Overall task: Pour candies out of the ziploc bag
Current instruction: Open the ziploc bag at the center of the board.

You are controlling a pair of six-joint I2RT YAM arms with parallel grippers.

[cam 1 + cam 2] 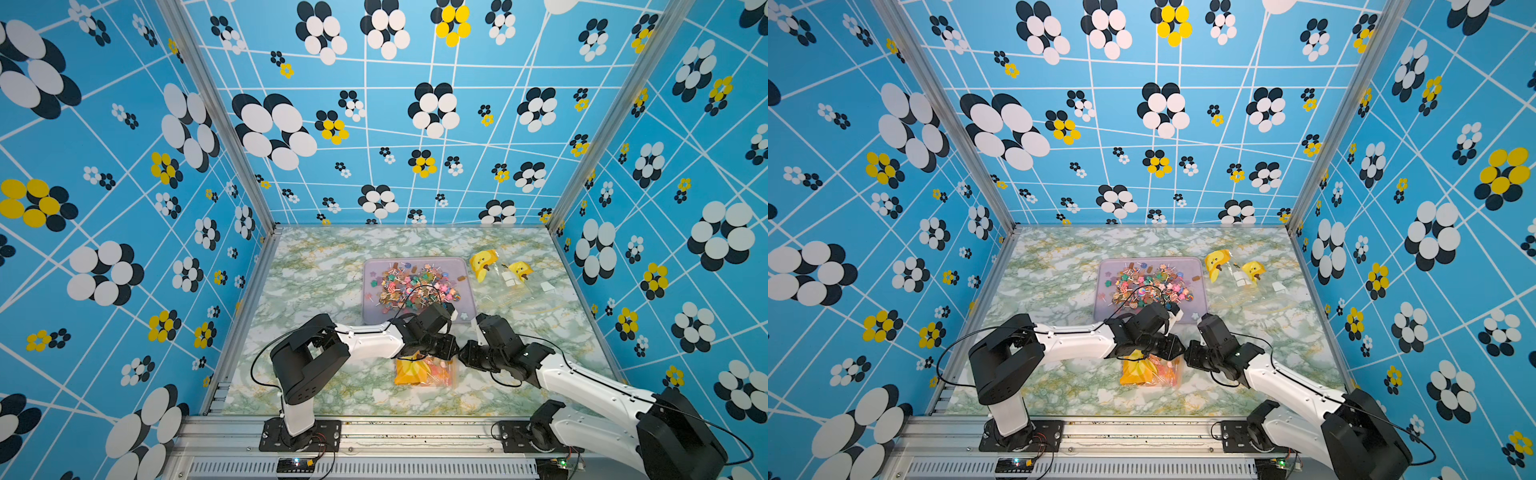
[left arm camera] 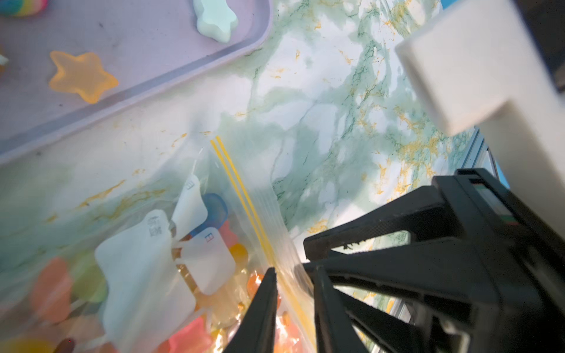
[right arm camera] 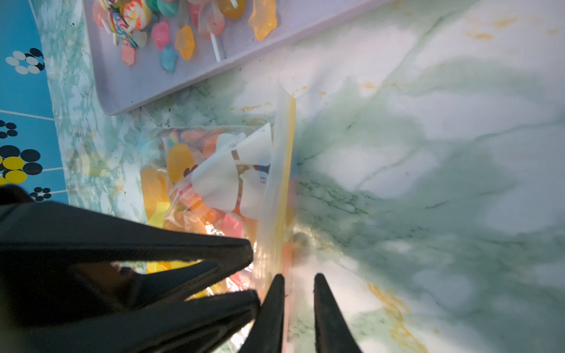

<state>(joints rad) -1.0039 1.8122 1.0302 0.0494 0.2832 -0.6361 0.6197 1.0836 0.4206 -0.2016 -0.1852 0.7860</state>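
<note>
A clear ziploc bag (image 1: 424, 374) (image 1: 1150, 374) lies flat near the table's front, holding candies (image 2: 189, 333) and white tags. Its yellow zip strip (image 2: 244, 198) (image 3: 284, 171) faces right. Both grippers hang low over that edge, tip to tip. My left gripper (image 1: 451, 353) (image 2: 296, 269) is narrowly open, and the zip strip runs between its fingers. My right gripper (image 1: 467, 355) (image 3: 299, 275) is also narrowly open. The bag's edge lies against one of its fingers (image 3: 272, 305), with table showing in the gap. Many loose candies (image 1: 415, 284) fill the lavender tray (image 1: 370, 316) behind the grippers.
The tray's near rim (image 2: 153, 91) (image 3: 146, 82) sits a short way behind the bag. Empty clear bags with yellow duck prints (image 1: 503, 274) lie at the back right. Patterned blue walls close in the marbled table (image 1: 316, 390) on three sides.
</note>
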